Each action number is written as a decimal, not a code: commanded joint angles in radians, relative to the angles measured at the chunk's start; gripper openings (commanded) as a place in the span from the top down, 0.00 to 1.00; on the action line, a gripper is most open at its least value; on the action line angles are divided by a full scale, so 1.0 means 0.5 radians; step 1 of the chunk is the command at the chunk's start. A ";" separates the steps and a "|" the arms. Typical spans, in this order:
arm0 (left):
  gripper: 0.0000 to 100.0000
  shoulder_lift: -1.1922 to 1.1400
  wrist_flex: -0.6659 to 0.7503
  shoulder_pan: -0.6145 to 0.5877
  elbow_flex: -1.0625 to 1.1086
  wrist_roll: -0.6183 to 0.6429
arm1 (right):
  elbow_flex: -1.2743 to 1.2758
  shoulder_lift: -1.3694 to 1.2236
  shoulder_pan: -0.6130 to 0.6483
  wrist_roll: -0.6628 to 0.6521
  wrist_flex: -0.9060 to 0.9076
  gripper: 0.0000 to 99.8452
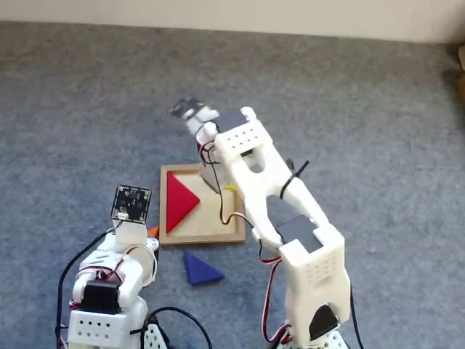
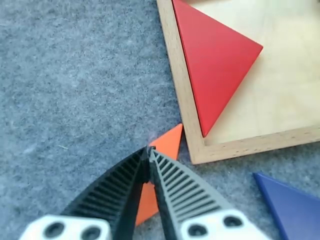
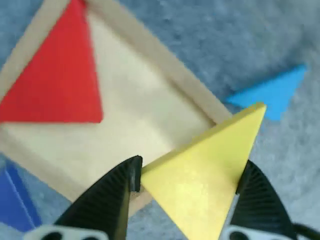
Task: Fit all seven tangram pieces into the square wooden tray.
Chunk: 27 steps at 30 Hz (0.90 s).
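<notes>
1. Right wrist view: the right hand [image 3: 190,172] pinches a yellow wooden triangle [image 3: 212,145] between its two black fingers. It holds the piece in the air above one corner of the square wooden tray [image 3: 165,67], partly over the rim and partly over the grey felt surface [image 3: 225,30] outside.
2. One large red triangle [image 3: 55,85] lies flat inside the tray, with its long edge along one wall. It is the one piece that I can see seated, so I judge the task to be near its beginning.
3. The step in hand, as I judge it, is the placing of the yellow triangle. The next move calls for bringing it fully inside the rim and turning it until its edges agree with the walls or with the red triangle. Then it must be lowered flat, and the fingers spread to let it go.
4. The left hand [image 2: 149,152] has its fingers pressed together, with nothing pinched between them. Its tips are over the small orange parallelogram [image 2: 169,142], which lies on the surface just beside another corner of the tray. I cannot tell if they touch it. To take this piece, the hand would first need to open.
5. A dark blue triangle [image 2: 290,205] waits on the surface near the same corner, and a light blue piece [image 3: 272,92] lies on the surface outside the tray, beyond the yellow one.
</notes>
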State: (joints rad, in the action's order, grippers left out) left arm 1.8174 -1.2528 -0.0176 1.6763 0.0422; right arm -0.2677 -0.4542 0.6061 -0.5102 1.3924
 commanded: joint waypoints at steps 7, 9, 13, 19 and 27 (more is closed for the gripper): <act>0.99 -0.002 -0.009 -0.005 0.041 0.018 | -0.112 0.140 0.137 -0.911 -0.005 0.80; 0.99 -0.002 -0.009 -0.005 0.041 0.018 | -0.109 0.137 0.149 -0.976 -0.005 0.80; 0.99 -0.002 -0.009 -0.005 0.041 0.018 | -0.094 0.069 0.183 -1.019 -0.005 0.79; 0.99 -0.002 -0.009 -0.005 0.041 0.018 | -0.121 -0.167 0.210 -1.019 -0.005 0.78; 0.99 -0.002 -0.009 -0.005 0.041 0.018 | -0.250 -0.189 0.210 -1.003 0.011 0.59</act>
State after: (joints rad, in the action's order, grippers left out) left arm 1.8174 -1.2528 -0.0176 1.6763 0.0422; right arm -0.3276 -0.5815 0.7012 -1.0042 1.3924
